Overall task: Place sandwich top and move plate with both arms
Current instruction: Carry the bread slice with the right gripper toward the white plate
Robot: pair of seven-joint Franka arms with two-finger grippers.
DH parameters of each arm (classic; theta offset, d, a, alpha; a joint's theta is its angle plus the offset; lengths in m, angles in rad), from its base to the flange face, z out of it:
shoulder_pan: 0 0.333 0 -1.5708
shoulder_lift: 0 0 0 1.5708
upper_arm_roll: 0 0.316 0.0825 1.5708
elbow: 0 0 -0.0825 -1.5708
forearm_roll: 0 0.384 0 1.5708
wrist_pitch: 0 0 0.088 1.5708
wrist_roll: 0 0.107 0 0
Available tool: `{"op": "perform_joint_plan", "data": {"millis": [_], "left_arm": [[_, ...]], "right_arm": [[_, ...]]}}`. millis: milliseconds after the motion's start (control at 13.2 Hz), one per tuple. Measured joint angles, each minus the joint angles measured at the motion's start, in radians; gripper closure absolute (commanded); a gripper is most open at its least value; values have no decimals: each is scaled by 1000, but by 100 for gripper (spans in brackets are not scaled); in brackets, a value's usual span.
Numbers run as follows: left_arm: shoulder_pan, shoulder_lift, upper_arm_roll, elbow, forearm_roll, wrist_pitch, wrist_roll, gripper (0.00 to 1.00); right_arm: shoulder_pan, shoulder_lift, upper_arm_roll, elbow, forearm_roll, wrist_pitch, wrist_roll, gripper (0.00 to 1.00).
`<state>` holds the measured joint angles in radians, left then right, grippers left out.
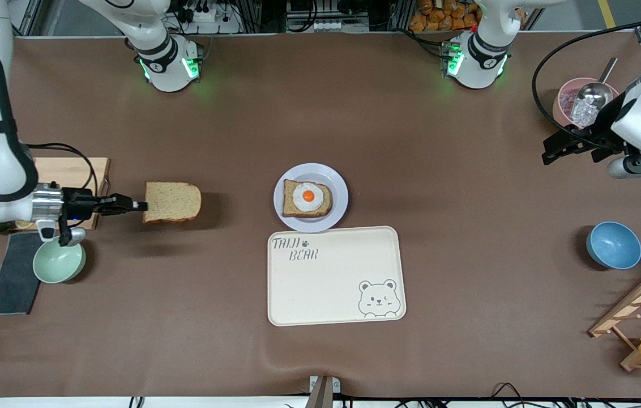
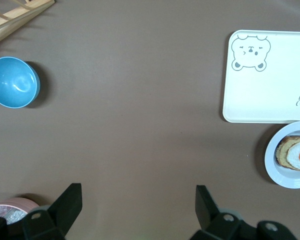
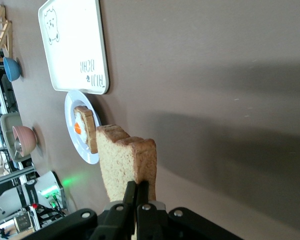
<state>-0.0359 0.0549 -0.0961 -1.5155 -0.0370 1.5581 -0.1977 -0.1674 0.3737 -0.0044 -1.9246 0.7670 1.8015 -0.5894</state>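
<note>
The sandwich top (image 1: 172,202) is a plain brown bread slice, held flat in the air by one edge. My right gripper (image 1: 140,205) is shut on it, over bare table toward the right arm's end. In the right wrist view the slice (image 3: 124,159) sticks out past the shut right gripper (image 3: 138,189). The pale round plate (image 1: 340,187) sits mid-table and carries a bread slice with a fried egg (image 1: 307,198). My left gripper (image 1: 548,154) hangs open over the left arm's end, next to a pink bowl; its own view shows the left gripper (image 2: 138,205) holding nothing.
A cream bear tray (image 1: 334,277) lies just nearer the camera than the plate. A wooden board (image 1: 74,170), a green bowl (image 1: 59,262) and a dark cloth (image 1: 15,277) sit below the right arm. A blue bowl (image 1: 613,245), pink bowl (image 1: 569,96) and wooden rack (image 1: 637,306) stand at the left arm's end.
</note>
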Motion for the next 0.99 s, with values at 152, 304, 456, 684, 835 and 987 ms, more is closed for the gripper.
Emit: {"op": "perform_joint_plan", "data": {"millis": [152,304,456,684,835,987], "left_arm": [[0,0,0,1,0,0,0,0],[0,0,0,1,0,0,0,0],[1,-1,0,2,0,-1,0,0],[0,-1,-1,5,0,-4,0,0],[-1,-1,-1,5,0,-5,0,0],[1,-1,-1,5,0,-7,0,0]], "right_arm": [[41,-30,0,-43,46,51,32,100],[101,-67,0,-117,135,131,34,100],[191,-105,1,-190,199,238,57,100],[288,-132,2,-249,283,331,87,100],[329,-135,2,-274,335,374,87,100],[374,-135,1,-292,387,420,87,100]]}}
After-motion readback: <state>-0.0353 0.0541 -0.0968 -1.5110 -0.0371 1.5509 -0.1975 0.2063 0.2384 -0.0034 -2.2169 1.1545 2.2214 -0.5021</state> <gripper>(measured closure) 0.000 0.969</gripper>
